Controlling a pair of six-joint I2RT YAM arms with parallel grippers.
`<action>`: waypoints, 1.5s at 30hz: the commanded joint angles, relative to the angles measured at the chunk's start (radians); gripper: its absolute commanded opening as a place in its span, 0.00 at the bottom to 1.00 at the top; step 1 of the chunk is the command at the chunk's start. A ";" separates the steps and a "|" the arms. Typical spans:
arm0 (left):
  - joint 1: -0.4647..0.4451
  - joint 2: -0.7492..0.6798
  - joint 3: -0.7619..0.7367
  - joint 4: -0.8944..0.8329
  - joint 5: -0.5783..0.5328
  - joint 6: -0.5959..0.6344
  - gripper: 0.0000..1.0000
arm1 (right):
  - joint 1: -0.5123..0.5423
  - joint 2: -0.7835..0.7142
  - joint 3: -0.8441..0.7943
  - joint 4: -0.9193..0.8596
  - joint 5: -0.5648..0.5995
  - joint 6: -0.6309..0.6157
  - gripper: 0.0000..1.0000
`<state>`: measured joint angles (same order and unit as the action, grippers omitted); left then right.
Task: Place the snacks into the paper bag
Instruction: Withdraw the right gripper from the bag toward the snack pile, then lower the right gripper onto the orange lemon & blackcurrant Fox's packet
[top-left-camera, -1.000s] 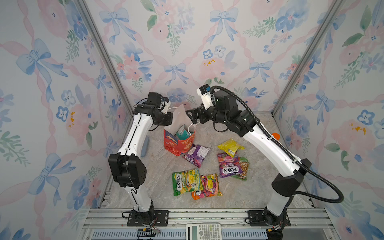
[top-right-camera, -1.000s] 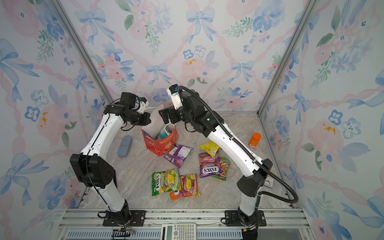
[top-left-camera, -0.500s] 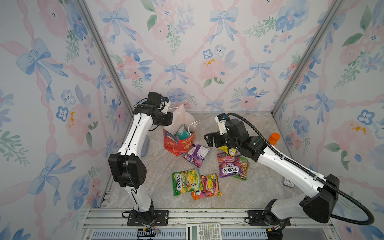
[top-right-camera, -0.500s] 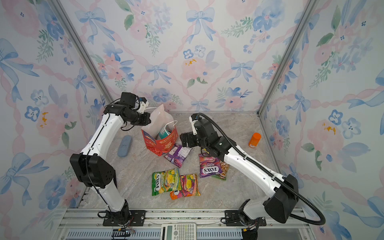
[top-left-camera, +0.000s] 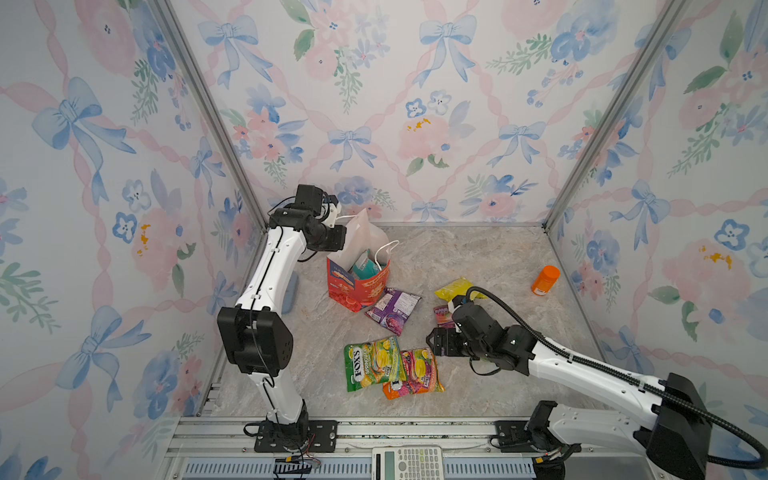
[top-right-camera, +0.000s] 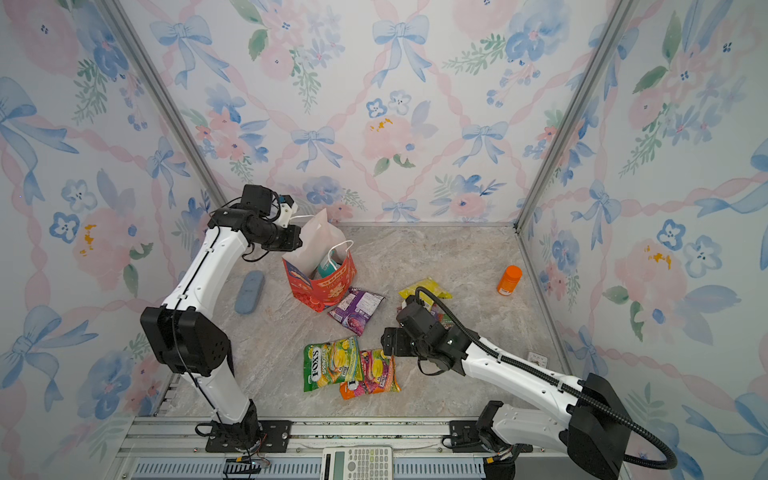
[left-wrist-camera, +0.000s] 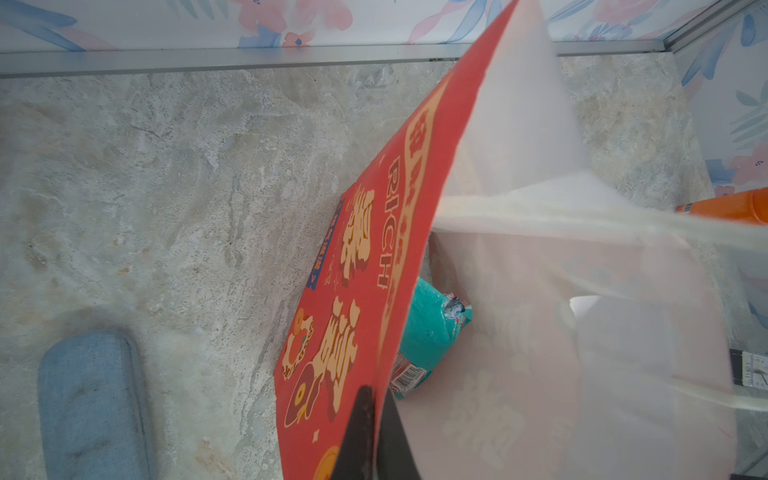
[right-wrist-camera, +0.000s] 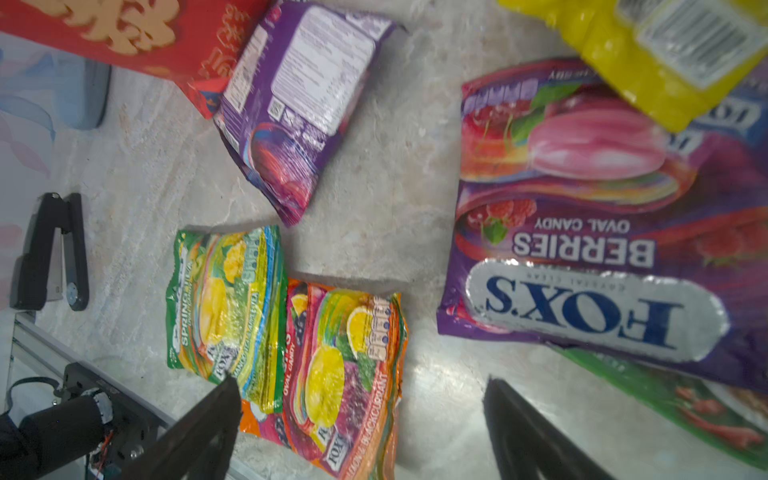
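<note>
Both top views show floral walls (top-left-camera: 374, 104), marbled table (top-left-camera: 478, 257); left hand (top-left-camera: 344, 237) pinches the paper bag (top-left-camera: 357, 286), right hand (top-left-camera: 434, 341) gapes empty.

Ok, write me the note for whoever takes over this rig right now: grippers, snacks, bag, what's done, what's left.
Left gripper: shut on the rim of the paper bag, holding its mouth open; the bag stands on the table.
Right gripper: open and empty, over the edge of the pink-orange packet.
Done: one teal packet shows inside the bag.
Left: at least six packets on the table: purple packet at the bag's foot, yellow packet, berries packet lying on a darker green packet, green FOX'S packet beside the pink-orange one.
</note>
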<state>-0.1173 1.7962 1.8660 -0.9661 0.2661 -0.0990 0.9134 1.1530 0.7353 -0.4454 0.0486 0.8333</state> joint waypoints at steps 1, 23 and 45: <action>0.002 0.028 -0.010 -0.020 -0.010 -0.008 0.00 | 0.056 -0.028 -0.052 -0.020 -0.037 0.124 0.91; -0.007 0.034 -0.010 -0.020 -0.011 -0.008 0.00 | 0.189 0.019 -0.204 0.106 -0.087 0.248 0.46; -0.009 0.035 -0.008 -0.020 -0.007 -0.007 0.00 | 0.108 0.162 0.066 -0.126 0.090 -0.062 0.00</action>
<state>-0.1223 1.7981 1.8660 -0.9642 0.2661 -0.0990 1.0622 1.2953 0.7341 -0.4877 0.0681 0.8856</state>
